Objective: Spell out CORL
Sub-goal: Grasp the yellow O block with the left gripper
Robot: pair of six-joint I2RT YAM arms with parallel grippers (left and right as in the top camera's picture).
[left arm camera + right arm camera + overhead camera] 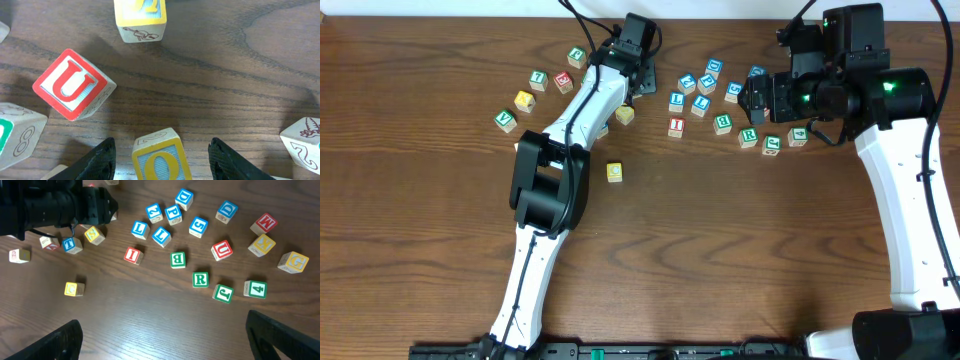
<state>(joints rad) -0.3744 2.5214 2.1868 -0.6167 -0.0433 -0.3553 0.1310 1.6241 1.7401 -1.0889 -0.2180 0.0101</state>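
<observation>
The left arm (545, 185) rises from its base at the near table edge, bends at the elbow, and reaches up and to the right into the left cluster of cubes, wrist camera facing down. The left gripper (161, 144) is open, one finger (100, 161) on each side of the O cube (161, 159). A gap shows on both sides, and nothing is clamped. The O cube sits flat on the table (225, 75) with its yellow-framed letter face up, turned slightly off square to the finger line. As a cube, its sides are equal. The red U cube (74, 84) lies beside it, apart. The right arm (910, 200) runs up the right side, then turns left at the wrist and hovers over the right cluster. The right gripper (162, 320) is spread wide and holds nothing. The C cube (614, 172) stands alone, near the left arm's elbow and well apart from both clusters, yellow face up. The R cube (200, 279) lies green face up and reads upright in the right wrist view. Two blue L cubes (140, 229) lie just beside each other, each rotated.
</observation>
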